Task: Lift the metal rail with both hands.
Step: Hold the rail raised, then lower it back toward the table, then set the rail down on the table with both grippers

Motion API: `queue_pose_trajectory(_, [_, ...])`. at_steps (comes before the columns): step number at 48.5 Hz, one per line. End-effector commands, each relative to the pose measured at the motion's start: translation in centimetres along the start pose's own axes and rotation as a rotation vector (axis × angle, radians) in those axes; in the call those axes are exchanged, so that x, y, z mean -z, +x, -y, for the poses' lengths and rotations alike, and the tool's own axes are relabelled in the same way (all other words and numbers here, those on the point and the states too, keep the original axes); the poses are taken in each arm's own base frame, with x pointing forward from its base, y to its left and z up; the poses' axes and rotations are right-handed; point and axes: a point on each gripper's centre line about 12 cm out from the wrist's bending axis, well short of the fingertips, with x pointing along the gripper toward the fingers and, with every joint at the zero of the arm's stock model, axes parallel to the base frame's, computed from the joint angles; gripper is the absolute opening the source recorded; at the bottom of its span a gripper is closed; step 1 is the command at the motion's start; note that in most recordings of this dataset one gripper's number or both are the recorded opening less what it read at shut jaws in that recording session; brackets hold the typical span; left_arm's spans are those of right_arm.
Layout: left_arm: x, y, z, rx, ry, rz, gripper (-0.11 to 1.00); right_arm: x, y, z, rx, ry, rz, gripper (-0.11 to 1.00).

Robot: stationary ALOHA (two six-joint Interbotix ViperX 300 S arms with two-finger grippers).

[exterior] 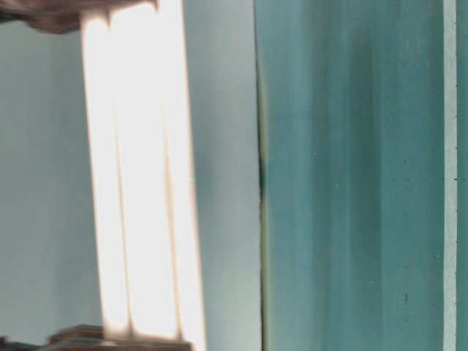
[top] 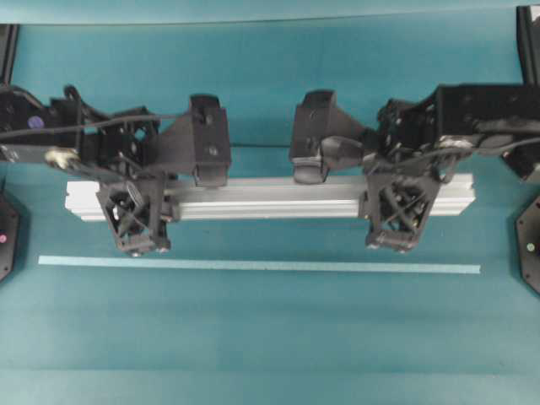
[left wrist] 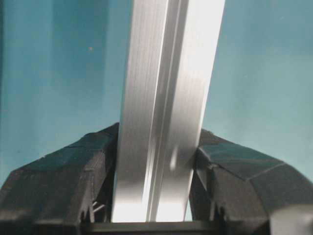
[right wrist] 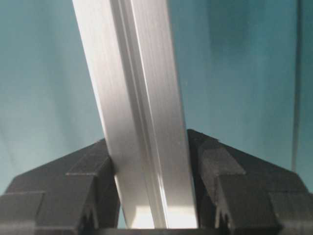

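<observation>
The metal rail [top: 270,198] is a long silver grooved bar lying across the middle of the overhead view. My left gripper [top: 139,200] is shut on it near its left end. My right gripper [top: 396,200] is shut on it near its right end. In the left wrist view the rail [left wrist: 166,98] runs up between the black fingers [left wrist: 73,166], which press on both its sides. The right wrist view shows the same, with the rail [right wrist: 137,98] between the fingers [right wrist: 230,171]. In the table-level view the rail [exterior: 142,183] shows bright and apart from the teal table surface [exterior: 351,183].
A thin flat pale-teal strip [top: 253,265] lies on the table in front of the rail, parallel to it. Black stand bases sit at the left edge [top: 7,232] and the right edge [top: 530,245]. Both arms reach in from the sides.
</observation>
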Motion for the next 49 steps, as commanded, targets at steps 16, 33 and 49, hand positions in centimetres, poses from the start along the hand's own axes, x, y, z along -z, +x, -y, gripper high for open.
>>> queue_pose_trajectory(16, [0.2,4.3,-0.1,-0.001,-0.003,0.020,0.38,-0.1,6.0,-0.5,-0.003,-0.048,0.042,0.39])
queue_pose_trajectory(33, [1.0,6.9,-0.1,-0.001,-0.003,-0.001,0.38,0.8,8.0,-0.4,-0.002,-0.047,0.039,0.39])
queue_pose_trajectory(49, [1.7,10.1,0.3,0.002,-0.003,-0.023,0.38,1.8,10.2,-0.5,-0.002,-0.057,0.059,0.39])
